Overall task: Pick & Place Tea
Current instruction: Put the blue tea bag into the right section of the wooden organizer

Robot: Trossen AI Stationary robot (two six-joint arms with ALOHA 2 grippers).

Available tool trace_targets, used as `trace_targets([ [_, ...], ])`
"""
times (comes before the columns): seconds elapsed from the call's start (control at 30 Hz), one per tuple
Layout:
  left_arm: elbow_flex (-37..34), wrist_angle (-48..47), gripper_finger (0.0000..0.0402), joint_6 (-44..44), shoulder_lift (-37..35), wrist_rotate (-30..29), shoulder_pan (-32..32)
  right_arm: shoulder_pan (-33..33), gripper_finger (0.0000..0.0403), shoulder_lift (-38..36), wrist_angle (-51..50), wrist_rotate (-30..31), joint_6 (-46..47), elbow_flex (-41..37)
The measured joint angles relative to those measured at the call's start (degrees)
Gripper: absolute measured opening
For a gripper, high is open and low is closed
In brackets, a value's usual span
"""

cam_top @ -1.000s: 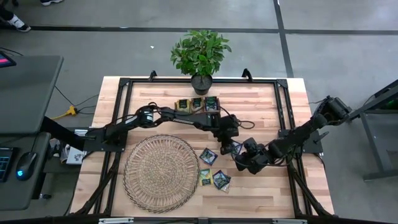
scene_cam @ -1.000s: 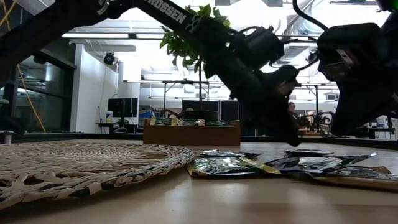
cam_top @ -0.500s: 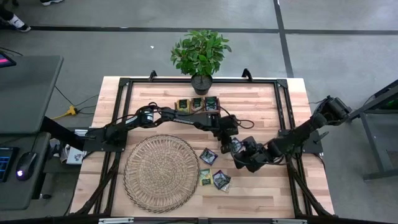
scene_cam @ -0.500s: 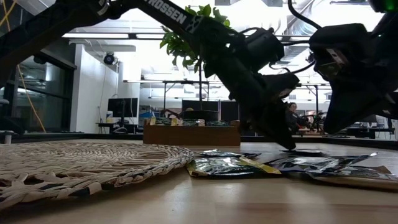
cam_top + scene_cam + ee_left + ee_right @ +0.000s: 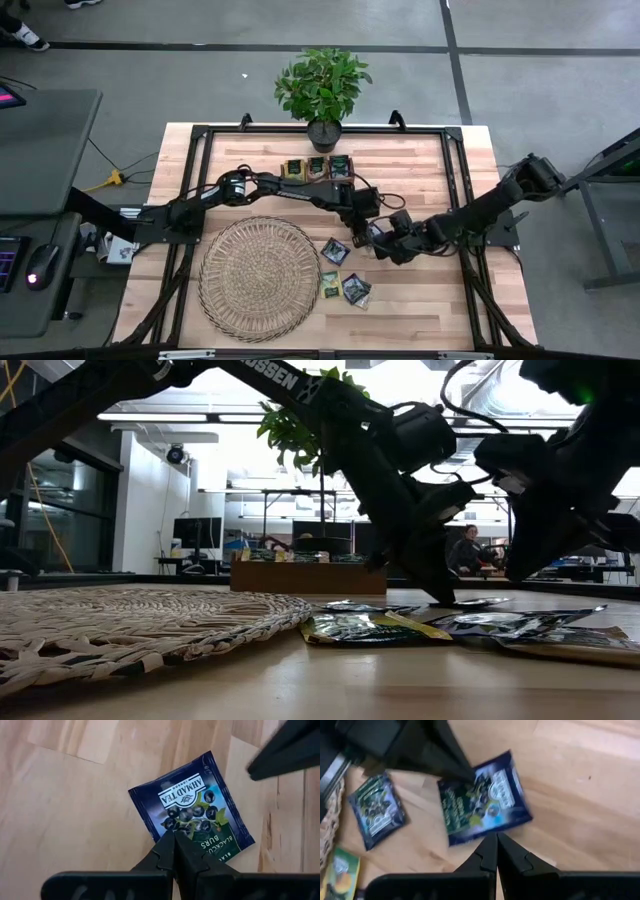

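Both arms meet over one dark navy sachet [image 5: 192,815] lying flat on the tabletop [image 5: 420,160], just to the three o'clock side of the round wicker mat [image 5: 258,277]. The left end effector [image 5: 174,836] has its fingers pressed together, tips resting at the sachet's edge and gripping nothing. The right end effector [image 5: 496,839] is pinched shut too and empty, pointing at the same sachet from the opposite side.

Progress? Early, by the look of it. The mat carries no tea at all. Several more sachets [image 5: 343,283] sit loose on the wood by the mat's three o'clock rim, and the wooden tray [image 5: 316,168] at twelve o'clock, in front of the potted plant [image 5: 322,88], holds further packets — so nearly everything is left to do.

Against the frame a second ago, the right arm has slid slightly toward twelve o'clock, and its end effector still sits just beside the left one. The left tip has dropped lower onto the sachet. Neither one has opened.
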Motion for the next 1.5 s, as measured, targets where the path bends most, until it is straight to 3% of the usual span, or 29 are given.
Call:
trace_targets([
  [0.37,-0.13,-0.22,0.0,-3.2,0.09,2.11,-0.39,-4.65,0.0,0.04,-0.26,-1.5,-3.93,-1.25],
  [0.83,-0.24,0.21,0.0,-4.87,0.22,3.68,-0.41,-3.83,0.0,0.2,1.63,-4.22,-3.27,-1.42],
  [1.07,-0.31,-0.17,0.0,-4.24,0.2,4.2,-0.51,-3.35,0.0,3.76,2.78,-5.83,-2.0,-1.44],
  [1.5,-0.44,3.68,0.0,-8.4,0.54,9.9,-3.79,-4.48,0.0,6.05,4.48,-4.21,-3.79,-1.2],
])
